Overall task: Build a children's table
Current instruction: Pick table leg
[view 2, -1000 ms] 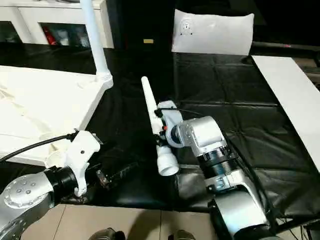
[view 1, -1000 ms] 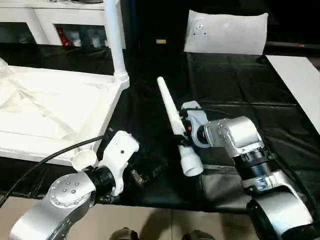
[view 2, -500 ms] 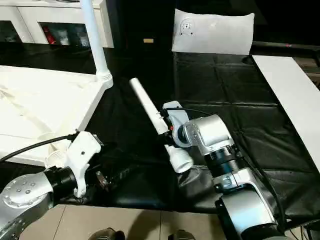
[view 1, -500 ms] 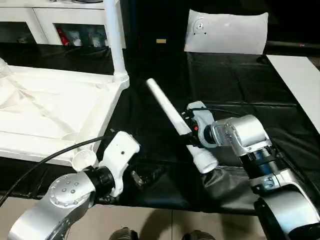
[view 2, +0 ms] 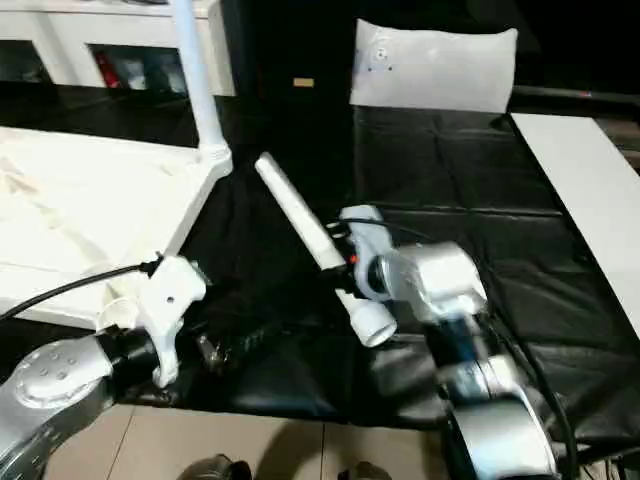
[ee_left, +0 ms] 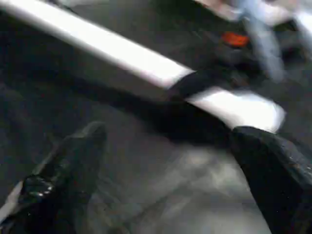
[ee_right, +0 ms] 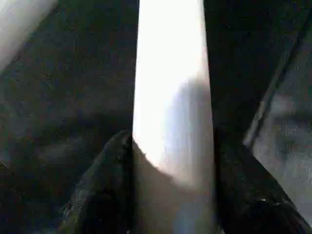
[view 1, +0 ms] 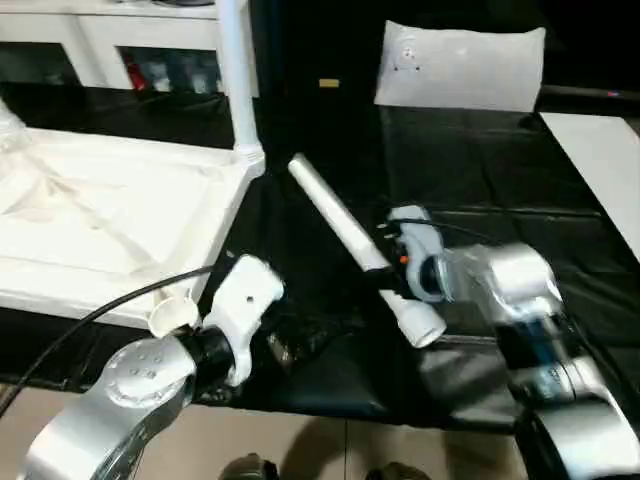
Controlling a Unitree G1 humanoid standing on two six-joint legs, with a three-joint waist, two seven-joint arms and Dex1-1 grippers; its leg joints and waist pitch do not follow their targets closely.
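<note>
While the tabletop (view 1: 110, 215) lay underside up on the black-covered bench (view 1: 480, 180), one leg (view 1: 238, 75) already stood upright in its far corner socket. Over the open bench well to the right of that corner, the right gripper (view 1: 385, 268) clasped a second leg (view 1: 350, 235) across the middle, probably for balance, wide end nearest the robot. Near the tabletop's open near socket (view 1: 172, 315), the left gripper (ee_left: 161, 180) hung wide and empty, seemingly ready to steady the leg.

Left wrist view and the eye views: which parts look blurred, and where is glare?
Left wrist view: the loose leg and the right gripper are smeared. Left eye view: the right forearm is blurred. Right eye view: the tabletop is washed out.
</note>
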